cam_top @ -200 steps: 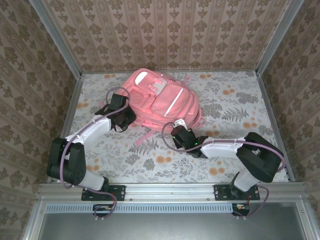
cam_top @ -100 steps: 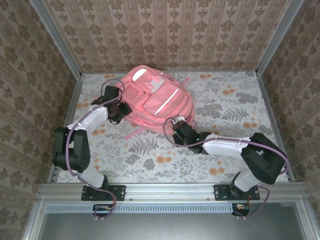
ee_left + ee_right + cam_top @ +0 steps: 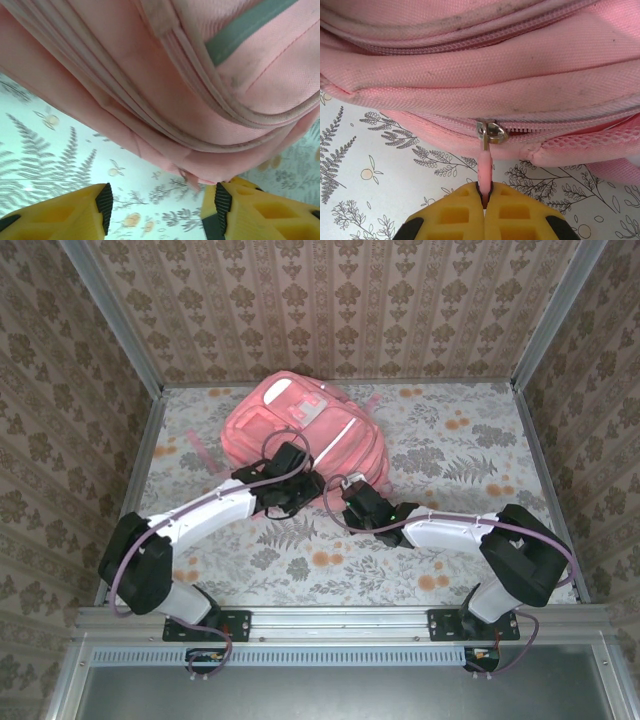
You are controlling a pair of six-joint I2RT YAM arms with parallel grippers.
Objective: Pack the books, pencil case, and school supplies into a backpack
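The pink backpack (image 3: 300, 430) lies flat on the table (image 3: 470, 540), close to the far edge and a little toward the left side, with its front pockets and white trim facing up. One thin pink strap (image 3: 203, 455) lies on the table at its left side, pointing to the left edge. Both arms reach from the near edge to the near side of the backpack, around the middle of the table.

The left gripper (image 3: 162, 212) is at the near left side of the backpack. Its yellow fingers (image 3: 75, 215) with dark pads stand apart and hold nothing; between them shows the flowered table cover. The rounded edge of the backpack is just beyond the fingertips, and I cannot tell if the right fingertip touches the fabric.

The right gripper (image 3: 484, 194) is just beside the left one, at the near right side of the backpack. Its fingers are pressed together on the pink zipper pull (image 3: 484, 167). This pull hangs from a metal slider (image 3: 491, 131) on the zipper in the backpack's edge
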